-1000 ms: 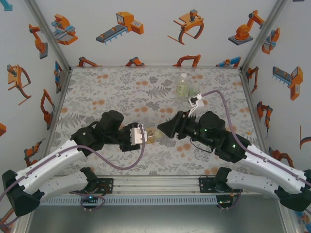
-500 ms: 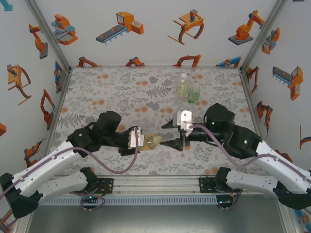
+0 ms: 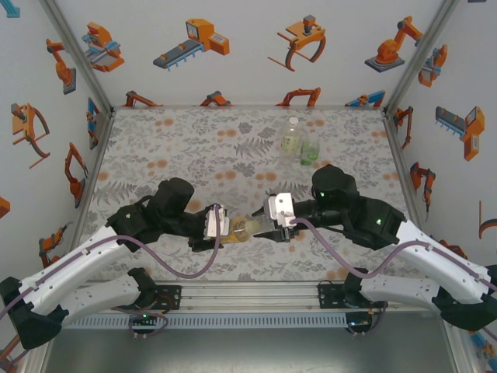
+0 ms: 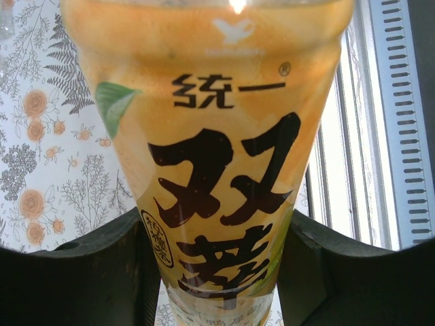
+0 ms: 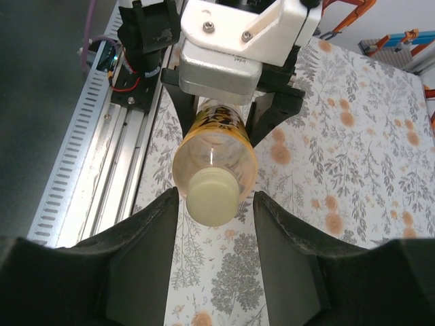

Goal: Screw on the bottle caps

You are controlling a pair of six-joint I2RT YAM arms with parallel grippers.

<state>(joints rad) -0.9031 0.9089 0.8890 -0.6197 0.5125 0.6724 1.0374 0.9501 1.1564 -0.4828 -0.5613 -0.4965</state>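
The amber bottle (image 3: 242, 228) with its yellow label and dark characters (image 4: 217, 170) is tilted above the table, cap end up, my left gripper (image 3: 230, 226) shut on its body. Both dark fingers (image 4: 102, 272) press against the label. A pale bottle cap (image 5: 212, 197) sits on its neck and points at my right gripper (image 5: 216, 204). That gripper (image 3: 262, 228) is open. Its jaws stand one on each side of the cap, with a narrow gap on both sides. In the right wrist view, the left gripper (image 5: 221, 119) shows behind the bottle (image 5: 216, 153).
Two more bottles stand at the back of the table. One is clear with a pale label (image 3: 290, 140) and one is short and green-tinted (image 3: 309, 152). The metal rail (image 5: 102, 156) runs along the near table edge, close to the held bottle.
My right gripper has swung round and moved left, so its jaws now straddle the cap. The jaws look a little narrower. The left arm and the bottle have barely shifted.
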